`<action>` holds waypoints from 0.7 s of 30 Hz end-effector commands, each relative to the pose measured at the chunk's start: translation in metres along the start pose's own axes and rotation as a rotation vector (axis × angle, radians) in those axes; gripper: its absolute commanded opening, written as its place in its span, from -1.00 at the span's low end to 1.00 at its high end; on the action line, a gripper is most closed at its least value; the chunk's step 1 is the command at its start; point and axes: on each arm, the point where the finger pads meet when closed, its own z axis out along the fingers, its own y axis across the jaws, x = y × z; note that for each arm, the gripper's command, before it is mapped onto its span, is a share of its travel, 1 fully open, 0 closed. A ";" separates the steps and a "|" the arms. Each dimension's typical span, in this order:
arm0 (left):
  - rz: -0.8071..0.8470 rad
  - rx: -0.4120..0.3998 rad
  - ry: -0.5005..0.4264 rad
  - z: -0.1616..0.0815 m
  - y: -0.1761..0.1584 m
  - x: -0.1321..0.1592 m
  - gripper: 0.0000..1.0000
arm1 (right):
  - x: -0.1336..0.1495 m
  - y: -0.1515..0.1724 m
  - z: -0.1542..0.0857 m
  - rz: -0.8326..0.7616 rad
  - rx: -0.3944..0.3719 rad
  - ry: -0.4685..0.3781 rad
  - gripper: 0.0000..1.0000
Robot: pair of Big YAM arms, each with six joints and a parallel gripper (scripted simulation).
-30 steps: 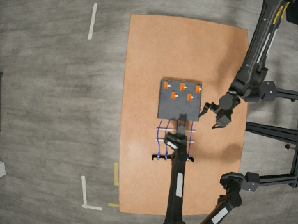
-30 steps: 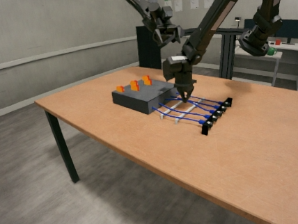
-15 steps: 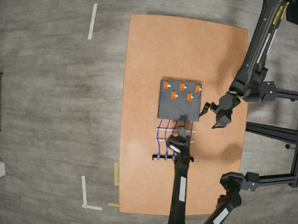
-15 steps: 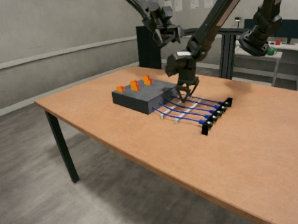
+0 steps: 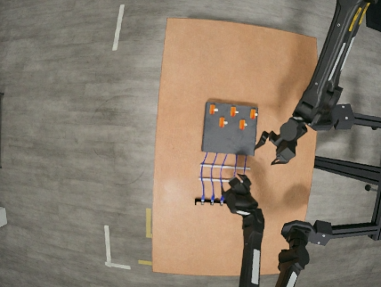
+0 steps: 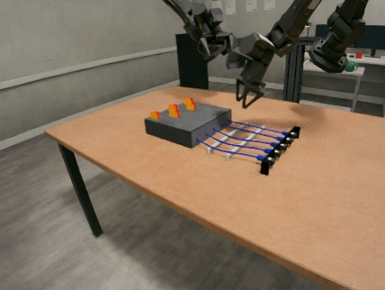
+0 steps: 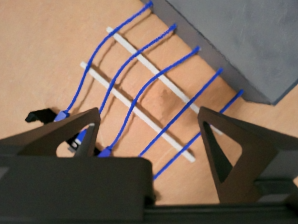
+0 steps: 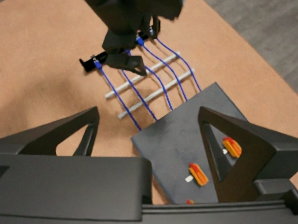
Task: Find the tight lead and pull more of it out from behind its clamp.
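Observation:
Five blue leads (image 5: 222, 173) run from the grey box (image 5: 230, 128) over two white bars (image 5: 220, 174) to a black port strip (image 5: 208, 202). Several orange handles (image 5: 231, 117) stand on the box top. My left gripper (image 5: 238, 180) hangs above the leads near the port strip, open and empty. In the left wrist view its fingers stand wide apart over the leads (image 7: 150, 85); three leads bow and two run straighter. My right gripper (image 5: 268, 151) is open and empty, in the air beside the box, apart from it. The right wrist view shows the box (image 8: 200, 145) and the left gripper (image 8: 125, 50).
The exterior view shows the box (image 6: 186, 122), the leads (image 6: 243, 140) and the port strip (image 6: 281, 146) mid-table, with the left gripper (image 6: 247, 99) raised above them. Black frame bars (image 5: 347, 165) stand past the table's edge by the arms.

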 end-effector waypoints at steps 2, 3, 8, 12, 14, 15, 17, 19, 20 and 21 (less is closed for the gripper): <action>-0.164 -0.046 -0.091 -0.015 -0.004 -0.018 1.00 | -0.011 -0.005 0.003 0.000 0.008 -0.016 1.00; -0.188 -0.052 -0.106 -0.018 -0.006 -0.018 1.00 | -0.011 -0.005 0.003 0.000 0.008 -0.016 1.00; -0.261 -0.087 -0.174 -0.033 -0.007 -0.023 1.00 | -0.011 -0.005 0.003 0.000 0.008 -0.016 1.00; -0.228 -0.095 -0.173 -0.034 -0.007 -0.024 1.00 | -0.011 -0.005 0.003 0.000 0.008 -0.016 1.00; -0.228 -0.095 -0.173 -0.034 -0.007 -0.024 1.00 | -0.011 -0.005 0.003 0.000 0.008 -0.016 1.00; -0.228 -0.095 -0.173 -0.034 -0.007 -0.024 1.00 | -0.011 -0.005 0.003 0.000 0.008 -0.016 1.00; -0.228 -0.094 -0.173 -0.034 -0.007 -0.024 1.00 | -0.011 -0.005 0.003 0.000 0.008 -0.016 1.00; -0.228 -0.094 -0.173 -0.034 -0.007 -0.024 1.00 | -0.011 -0.005 0.003 0.000 0.008 -0.016 1.00; -0.228 -0.094 -0.173 -0.034 -0.007 -0.024 1.00 | -0.011 -0.005 0.003 0.000 0.008 -0.016 1.00; -0.228 -0.094 -0.173 -0.034 -0.007 -0.024 1.00 | -0.011 -0.005 0.003 0.000 0.008 -0.016 1.00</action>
